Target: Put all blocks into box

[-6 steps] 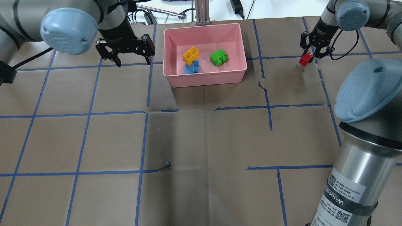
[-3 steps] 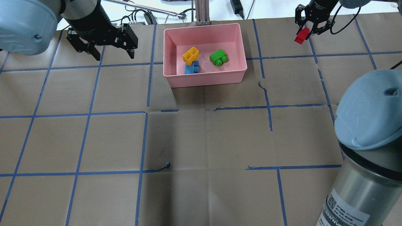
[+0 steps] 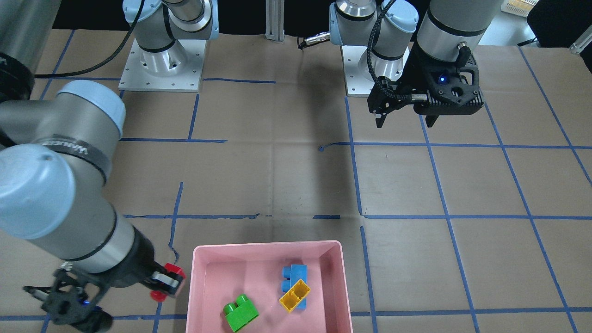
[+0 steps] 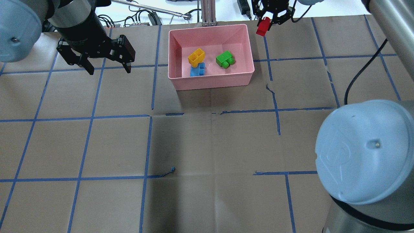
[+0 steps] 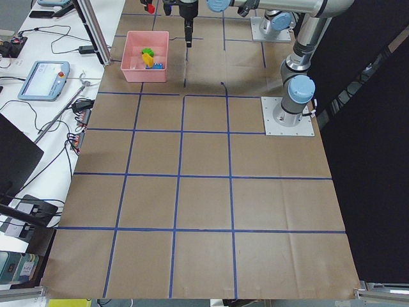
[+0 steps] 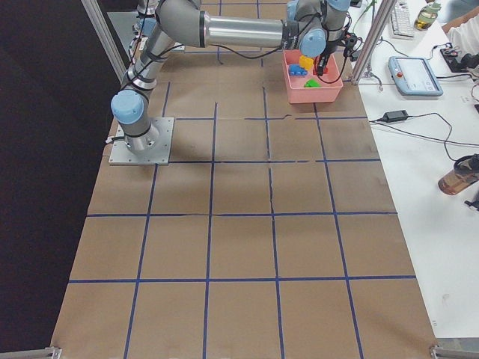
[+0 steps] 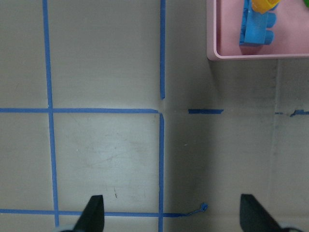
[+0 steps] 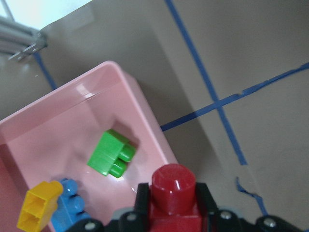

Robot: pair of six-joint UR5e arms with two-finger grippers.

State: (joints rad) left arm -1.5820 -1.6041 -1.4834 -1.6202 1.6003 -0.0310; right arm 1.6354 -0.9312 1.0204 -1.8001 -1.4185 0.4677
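The pink box point(image 4: 249, 55) sits at the table's far middle. In it lie the yellow block point(image 4: 196, 57), resting partly on the blue block point(image 4: 197, 70), and the green block point(image 4: 225, 59). My right gripper point(image 4: 266, 26) is shut on the red block point(image 4: 262, 27) and holds it in the air just beyond the box's far right corner. In the right wrist view the red block point(image 8: 174, 191) is between the fingers, beside the box's rim point(image 8: 154, 125). My left gripper point(image 4: 106, 66) is open and empty, left of the box.
Blue tape lines grid the brown table cover. Cables and a metal post point(image 4: 208, 13) lie past the table's far edge behind the box. The right arm's elbow point(image 4: 365, 152) looms at the near right.
My right gripper carried the red block up and to the left, from the right of the table to the box's far right corner. My left gripper moved left, away from the box.
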